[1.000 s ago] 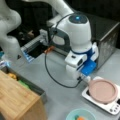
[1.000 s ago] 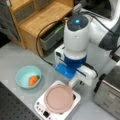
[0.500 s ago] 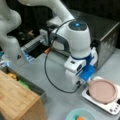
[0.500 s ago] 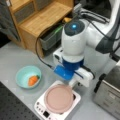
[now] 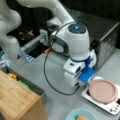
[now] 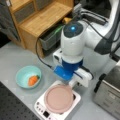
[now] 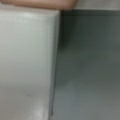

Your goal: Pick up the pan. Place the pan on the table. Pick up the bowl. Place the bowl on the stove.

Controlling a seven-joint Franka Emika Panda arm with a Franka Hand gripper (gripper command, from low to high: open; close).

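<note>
A white robot arm bends low over a grey counter [image 5: 55,100], its hand [image 5: 79,86] down beside the stove [image 5: 110,106], at the edge nearest the arm. In a front view the hand [image 6: 75,86] sits at the stove's [image 6: 41,107] top edge, just beside the pan's rim. The fingers are mostly hidden under the wrist housing, so whether the hand is open or closed cannot be told.

The pink pan [image 5: 103,90] lies flat on the stove's centre, covering most of its top; in a front view the pan [image 6: 58,98] nearly fills the white square. The stove's small buttons [image 5: 114,108] show at one corner.

The teal bowl [image 6: 28,76] stands on the counter well to the stove's left in a front view, with an orange item [image 6: 32,80] inside it. A steel oven [image 6: 108,96] stands to the stove's right. A wooden shelf unit [image 6: 37,20] stands beyond the bowl.

The wrist view shows a pale stove side wall [image 7: 27,65], a pink strip of pan [image 7: 37,3] above it, and grey counter [image 7: 87,70] beside.
</note>
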